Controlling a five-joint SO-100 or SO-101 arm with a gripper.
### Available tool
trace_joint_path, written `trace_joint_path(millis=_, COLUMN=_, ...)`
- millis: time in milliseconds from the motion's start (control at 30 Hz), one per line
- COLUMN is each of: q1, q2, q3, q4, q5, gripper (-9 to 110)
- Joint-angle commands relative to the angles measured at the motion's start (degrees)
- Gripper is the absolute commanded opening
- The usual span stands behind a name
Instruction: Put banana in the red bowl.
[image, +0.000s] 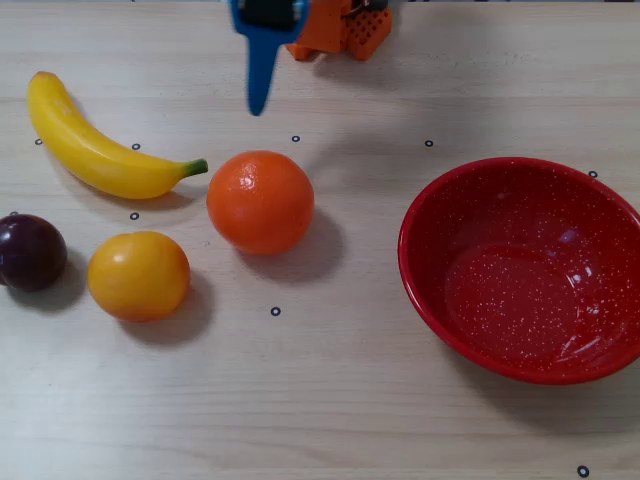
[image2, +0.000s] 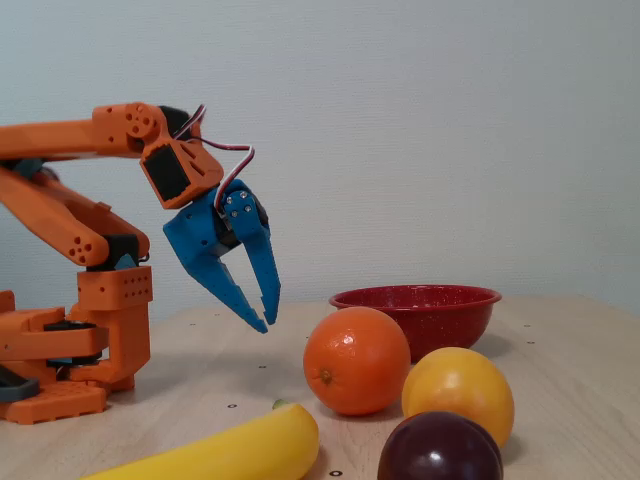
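The yellow banana (image: 95, 150) lies on the wooden table at the far left of the overhead view, its green stem tip pointing at the orange. It also shows at the front of the fixed view (image2: 230, 450). The red speckled bowl (image: 520, 290) stands empty at the right, and sits behind the fruit in the fixed view (image2: 440, 310). My blue gripper (image: 258, 108) hangs above the table near the back edge, fingertips pointing down. In the fixed view (image2: 267, 324) its tips are together and hold nothing. It is apart from the banana and the bowl.
An orange (image: 260, 200) sits between banana and bowl. A round yellow-orange fruit (image: 138, 275) and a dark plum (image: 30, 252) lie in front of the banana. The orange arm base (image2: 70, 350) stands at the table's back edge.
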Motion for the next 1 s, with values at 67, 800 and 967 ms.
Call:
trace_joint_path(millis=67, q1=5.54, q2=-5.89, q3=-11.34, q4=2.46, q5=-2.02, gripper=0)
trace_joint_path(millis=800, q1=25.05, q2=-55.11, q3=-70.4, q4=29.09, q5=-0.88, gripper=9)
trace_joint_path(millis=967, q1=27.51, q2=-59.5, q3=-73.12, q4=31.38, q5=-2.55, gripper=15)
